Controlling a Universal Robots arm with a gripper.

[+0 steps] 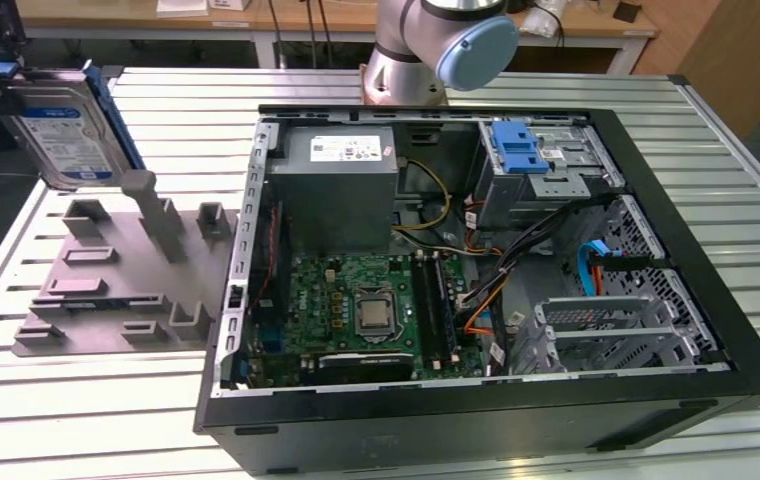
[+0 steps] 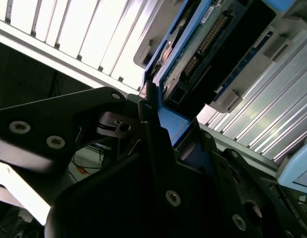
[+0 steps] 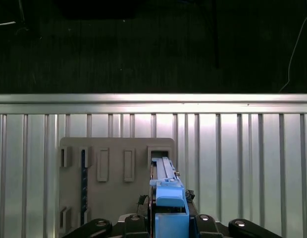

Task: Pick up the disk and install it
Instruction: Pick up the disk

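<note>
The disk (image 1: 68, 132), a silver drive with a white-and-blue label in a blue carrier, hangs upright in the air at the exterior view's far left, above the grey holder fixture (image 1: 113, 285). My gripper (image 1: 1, 80) is shut on its upper end. In the second wrist view the dark fingers (image 2: 149, 124) clamp the blue carrier edge of the disk (image 2: 203, 44). In the first wrist view the disk (image 3: 167, 191) appears edge-on between the gripper (image 3: 171, 223) sides, over the holder fixture (image 3: 116, 168).
An open black computer case (image 1: 700, 300) lies on the slatted metal table (image 1: 727, 140), with a metal drive cage topped by a blue latch (image 1: 524, 148) at its far right corner. The arm's base (image 1: 427, 50) stands behind the case.
</note>
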